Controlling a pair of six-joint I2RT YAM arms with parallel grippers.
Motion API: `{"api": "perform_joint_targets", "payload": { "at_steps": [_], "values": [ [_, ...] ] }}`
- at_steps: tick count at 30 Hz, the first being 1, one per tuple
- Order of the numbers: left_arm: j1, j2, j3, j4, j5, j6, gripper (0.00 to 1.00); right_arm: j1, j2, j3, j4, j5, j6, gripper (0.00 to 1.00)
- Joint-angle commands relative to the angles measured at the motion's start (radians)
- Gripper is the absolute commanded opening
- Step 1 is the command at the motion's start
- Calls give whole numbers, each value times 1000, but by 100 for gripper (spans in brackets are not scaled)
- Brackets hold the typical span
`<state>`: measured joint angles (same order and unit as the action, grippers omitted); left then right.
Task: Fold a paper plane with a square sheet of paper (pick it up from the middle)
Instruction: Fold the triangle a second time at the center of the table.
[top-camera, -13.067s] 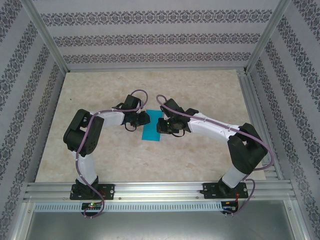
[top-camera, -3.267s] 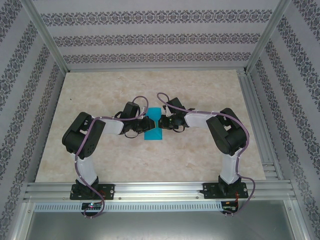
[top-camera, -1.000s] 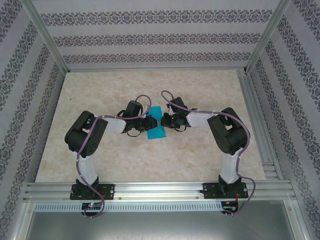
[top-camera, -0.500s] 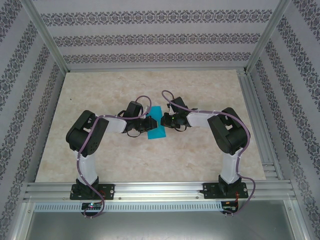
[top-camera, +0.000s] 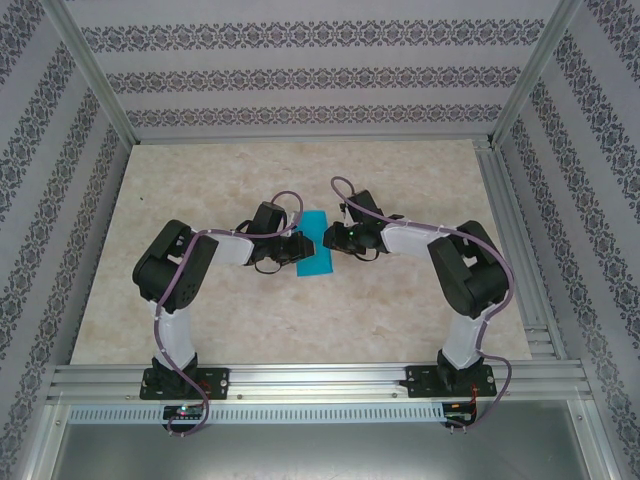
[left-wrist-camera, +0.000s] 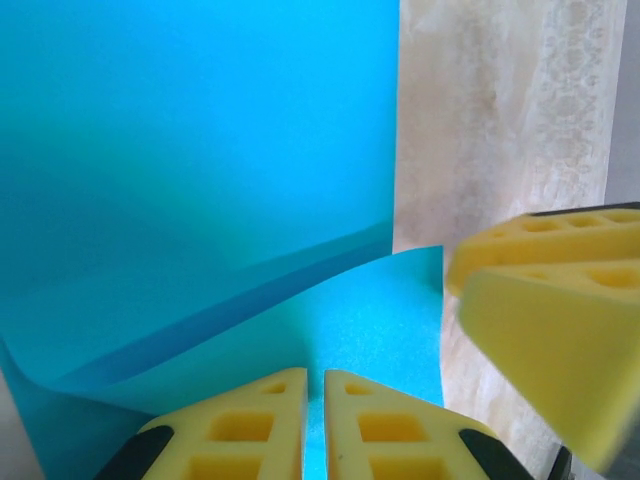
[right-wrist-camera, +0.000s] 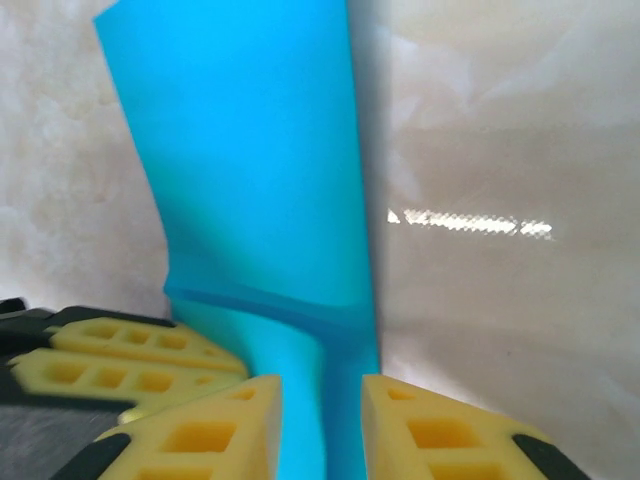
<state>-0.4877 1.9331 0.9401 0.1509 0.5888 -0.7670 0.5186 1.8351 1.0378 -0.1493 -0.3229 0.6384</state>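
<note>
The square sheet of paper (top-camera: 314, 248) lay about the middle of the desk (top-camera: 200, 180), well apart from all four edges, showing from above as a narrow teal strip running from the near side toward the far side. The two hands met over it from either side. The left hand (top-camera: 297, 247) came in from the left edge's side and touched the strip's left border. The right hand (top-camera: 330, 238) sat just beside the strip's right border, a little nearer the far edge. In the left wrist view the left hand (left-wrist-camera: 315, 378) had its yellow fingers (left-wrist-camera: 230, 420) pressed almost together, by the left border of the paper (left-wrist-camera: 200, 150). A sliver of teal showed in the thin slit between them. Just ahead of the fingers the paper was doubled. An upper layer bowed up off a lower one along a soft curved fold, with bare desk to its right and the right hand's fingers (left-wrist-camera: 545, 330) close beside that corner. In the right wrist view the right hand (right-wrist-camera: 322, 390) had its fingers (right-wrist-camera: 440, 430) spread apart, with the paper (right-wrist-camera: 250, 150) running up through the gap between them. Whether the pads touched it I could not tell. The left hand's fingers (right-wrist-camera: 130, 350) sat just to the left, against the same part of the strip.
</note>
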Motion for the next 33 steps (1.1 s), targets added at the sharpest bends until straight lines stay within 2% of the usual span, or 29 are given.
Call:
{"api": "perform_joint_targets", "payload": {
  "at_steps": [1,16,24,33],
  "values": [
    [-16,24,22,-32,-22,19,14,-6,-46,-23,-13,15,0,30],
    [-20,32,41,-64,-47,-1,14,17,-16,-54,-11,-75,-81,31],
    [-20,32,40,-69,-54,-6,14,24,15,-44,-14,-101,-89,27],
    [-20,32,42,-71,-53,-6,14,25,31,-41,-12,-97,-87,19]
  ]
}}
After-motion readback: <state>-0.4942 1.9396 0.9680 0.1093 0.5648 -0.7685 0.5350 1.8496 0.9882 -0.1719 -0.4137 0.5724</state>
